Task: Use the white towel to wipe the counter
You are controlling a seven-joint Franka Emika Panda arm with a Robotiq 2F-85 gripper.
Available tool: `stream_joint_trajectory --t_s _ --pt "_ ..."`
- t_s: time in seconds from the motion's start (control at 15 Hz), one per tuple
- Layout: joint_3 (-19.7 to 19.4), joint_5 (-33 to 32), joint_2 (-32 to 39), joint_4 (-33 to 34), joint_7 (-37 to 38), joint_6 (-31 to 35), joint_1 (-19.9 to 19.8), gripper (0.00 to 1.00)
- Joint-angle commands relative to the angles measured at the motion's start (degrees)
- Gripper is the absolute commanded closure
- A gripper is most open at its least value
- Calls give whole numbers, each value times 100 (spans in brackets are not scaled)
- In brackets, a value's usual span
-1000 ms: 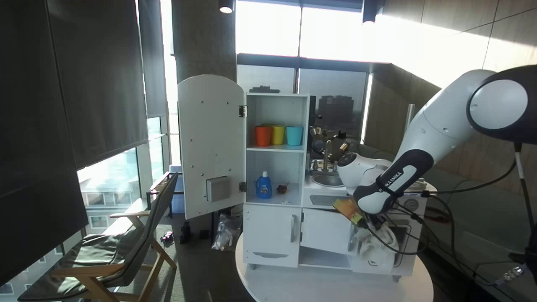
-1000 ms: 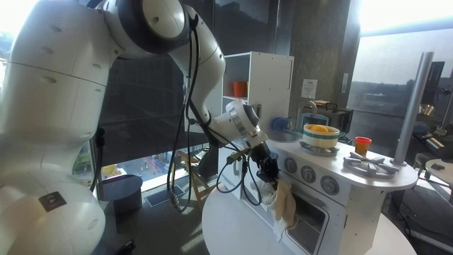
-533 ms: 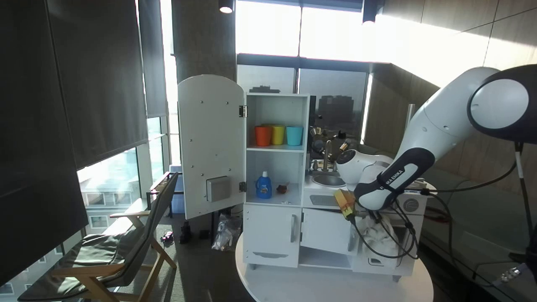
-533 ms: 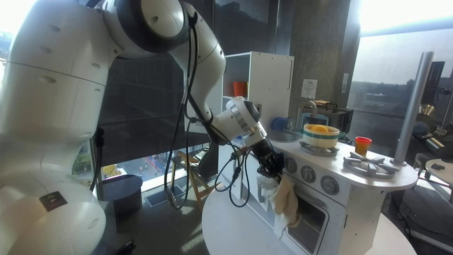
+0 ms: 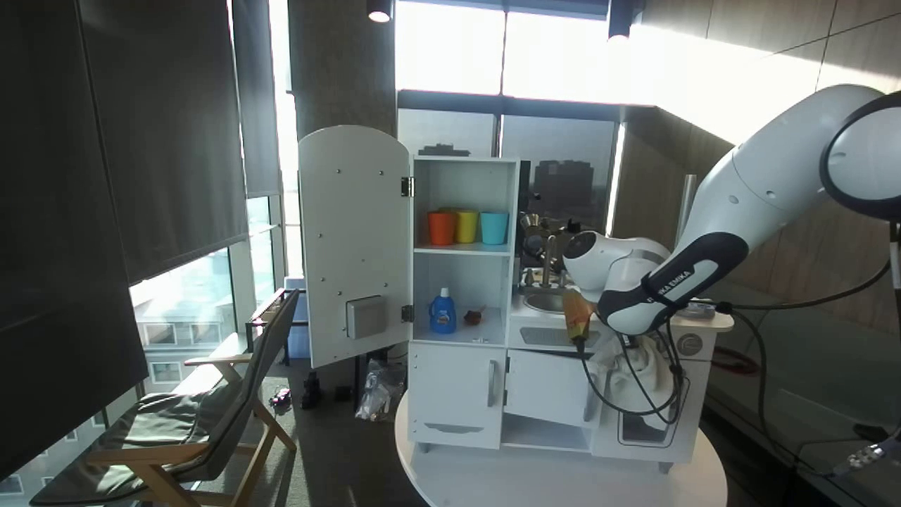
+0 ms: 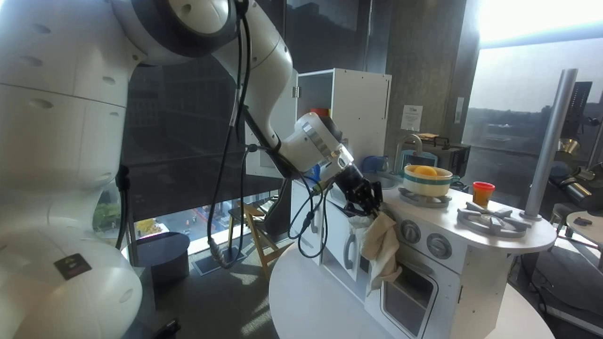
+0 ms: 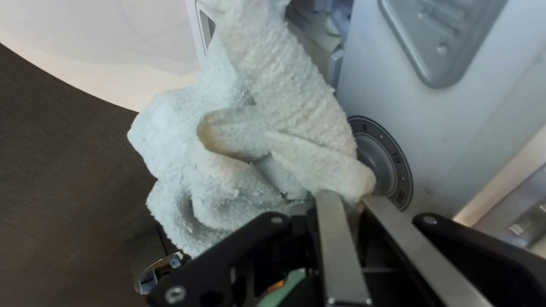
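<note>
The white towel hangs bunched from my gripper in front of the toy kitchen. It shows in both exterior views (image 5: pixel 637 377) (image 6: pixel 380 242) and fills the middle of the wrist view (image 7: pixel 256 140). My gripper (image 6: pixel 376 212) is shut on the towel's upper end; in the wrist view its fingertips (image 7: pixel 349 198) pinch a fold beside a stove knob (image 7: pixel 377 164). The gripper tilts downward at about the height of the front edge of the white counter (image 6: pixel 443 220). In an exterior view the arm hides the gripper and much of the counter (image 5: pixel 521 310).
On the counter are a pot (image 6: pixel 427 184) with an orange thing on a burner, a red-lidded jar (image 6: pixel 483 194), another burner (image 6: pixel 493 222), a metal pole (image 6: pixel 551 146) and a sink (image 5: pixel 545 303). The lower cupboard door (image 5: pixel 549 386) stands ajar. Cups and a blue bottle (image 5: pixel 443 313) stand in the cabinet.
My gripper has risen along the kitchen front, from below the knobs to near the counter edge, carrying the towel up with it. The upper arm has drawn back.
</note>
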Motion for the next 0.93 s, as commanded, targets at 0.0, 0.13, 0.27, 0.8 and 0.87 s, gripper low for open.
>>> stream_joint_trajectory --t_s 0.0,0.13,0.27,0.8,0.87 --pt "-384 -132 -426 234 -7 -177 369 91" --pt "26 -334 -523 243 219 -217 76 92" --pt "147 -348 -507 258 213 -97 70 91" --pt "599 -226 -109 287 -162 280 151 90" --pt "618 -230 -31 325 -207 264 152 90"
